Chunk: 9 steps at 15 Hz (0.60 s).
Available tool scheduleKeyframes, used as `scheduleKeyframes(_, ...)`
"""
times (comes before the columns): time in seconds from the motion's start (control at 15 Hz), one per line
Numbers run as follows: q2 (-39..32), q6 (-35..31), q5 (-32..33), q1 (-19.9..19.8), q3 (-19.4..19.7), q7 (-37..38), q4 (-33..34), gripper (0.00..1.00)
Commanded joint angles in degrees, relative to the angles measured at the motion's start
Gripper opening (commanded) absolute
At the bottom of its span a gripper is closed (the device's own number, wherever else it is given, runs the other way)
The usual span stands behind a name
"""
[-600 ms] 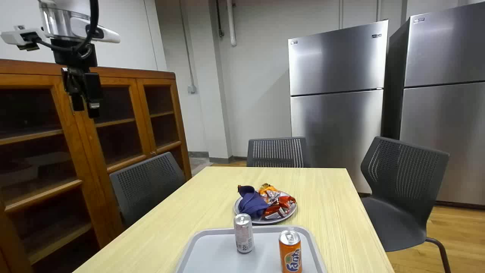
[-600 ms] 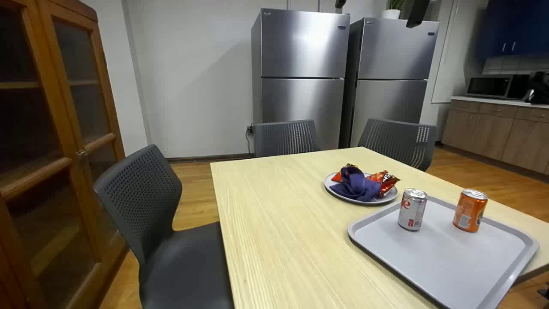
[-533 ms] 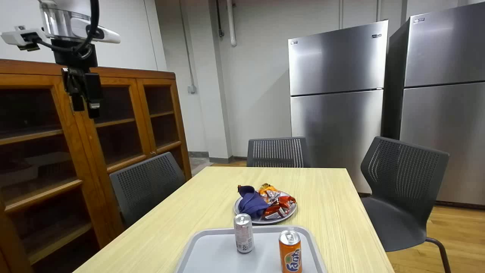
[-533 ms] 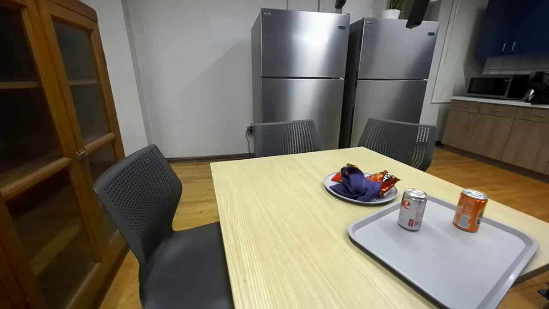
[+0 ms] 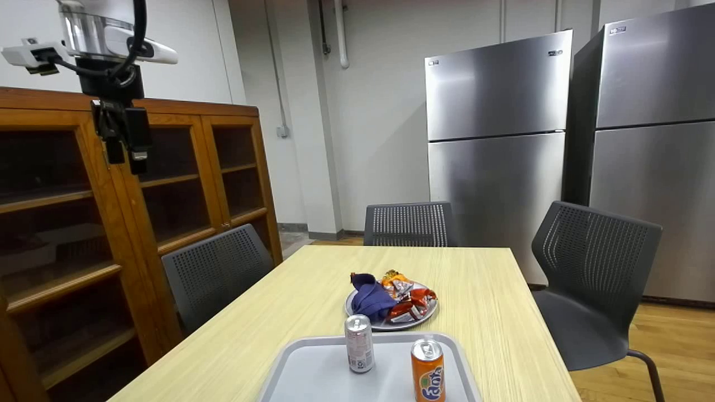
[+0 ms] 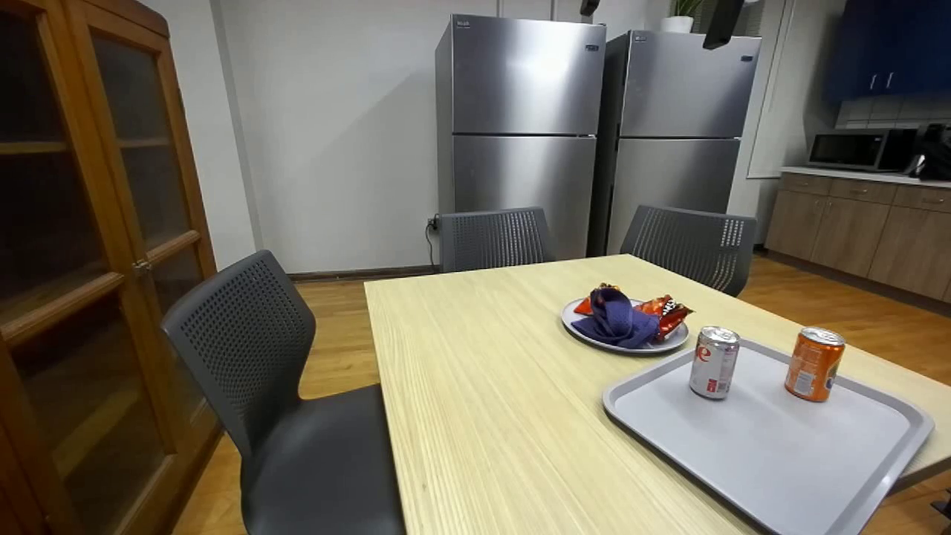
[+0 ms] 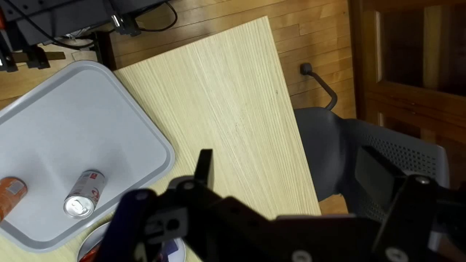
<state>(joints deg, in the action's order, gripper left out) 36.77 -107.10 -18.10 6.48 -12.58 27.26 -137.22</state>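
The gripper [image 7: 285, 165] fills the lower right of the wrist view, fingers spread wide, the pale table [image 7: 225, 109] showing between them. To the left, a silver can [image 7: 85, 193] and an orange can [image 7: 11, 194] stand on a grey tray [image 7: 65, 120]. Right of centre in an exterior view, a plate [image 6: 667, 342] bears a navy cloth [image 6: 617, 323] and a red packet [image 6: 672, 318].

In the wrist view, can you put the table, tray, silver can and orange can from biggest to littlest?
1. Table, even partly covered
2. Tray, though the left edge cuts it off
3. Silver can and orange can: too unsure to rank, because the left edge cuts off the orange one
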Motion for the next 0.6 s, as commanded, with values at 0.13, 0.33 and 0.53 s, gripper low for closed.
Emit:
scheduleKeyframes(0.13, -0.4, -0.2, 0.2, -0.7, -0.3, -0.7, 0.0, 1.00)
scheduleKeyframes(0.33, -1.7, -1.2, 1.3, -1.1, -0.1, -1.7, -0.3, 1.00)
scheduleKeyframes(0.53, -3.4, -3.0, 3.5, -2.0, 0.5, -3.2, -1.0, 1.00)
